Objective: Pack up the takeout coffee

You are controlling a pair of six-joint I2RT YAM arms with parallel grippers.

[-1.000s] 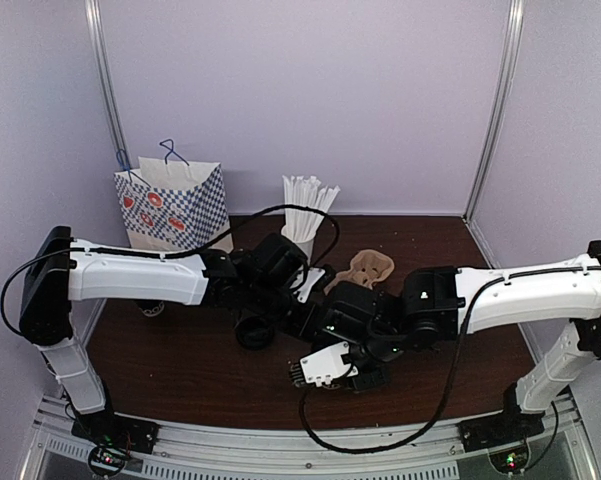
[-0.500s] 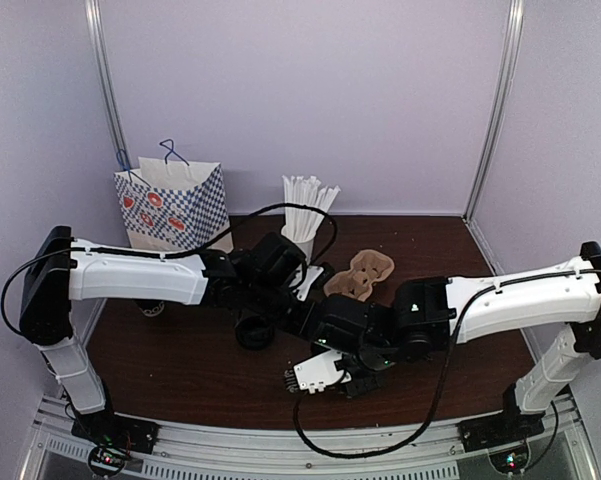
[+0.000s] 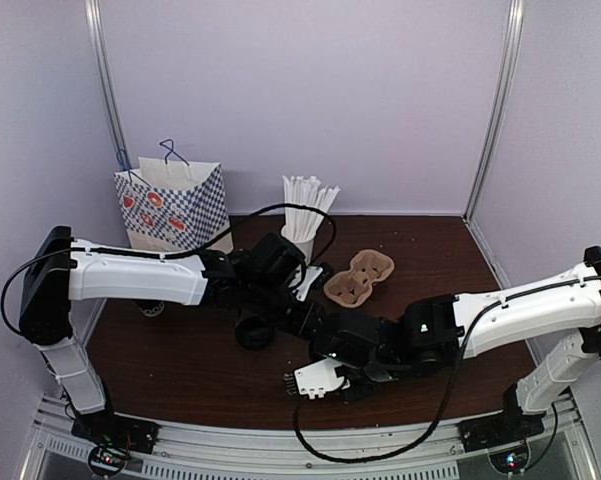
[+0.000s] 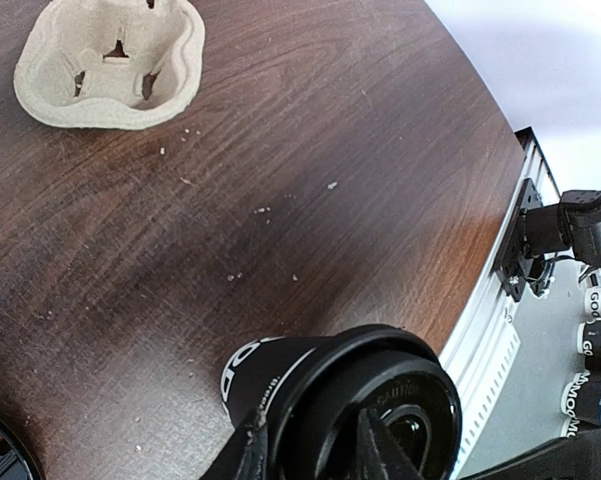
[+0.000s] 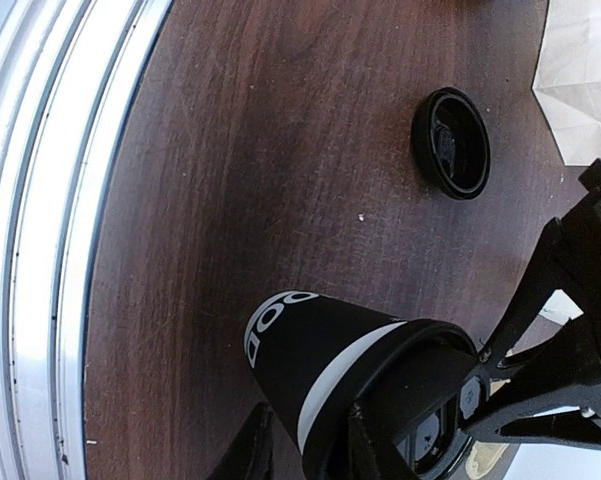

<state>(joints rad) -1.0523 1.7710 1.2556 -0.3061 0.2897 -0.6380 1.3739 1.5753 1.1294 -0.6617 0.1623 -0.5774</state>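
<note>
The dark wood bench is carrying everything, with a silver rail running along its near edge. The left arm and the right arm are reaching in from their own sides and meeting near the middle of the bench, a little left of centre.

A paper bag with blue checks and red patches is standing upright at the back left corner. To its right, a white cup of straws is standing at the back. A pulp cup carrier is lying just right of it, nearer the middle.

The takeout coffee, black with white lettering and a black lid on top, is sitting where the two arms meet. It is in front of the straws and well apart from both the bag and the carrier. Its base is pointing at the bench, though I cannot tell if it is resting there or hanging just above.

The left gripper is coming at the lid from above. Its jaws are standing narrowly apart, one finger outside the lid's edge and the other across the lid. Whether they are pinching it I cannot tell.

The right gripper is sitting close against the cup's top from the near side, its jaws likewise narrow around the rim. Here too the grip is not clear.

A loose black lid is lying flat on the bench, apart from the cup and near the bag.
</note>
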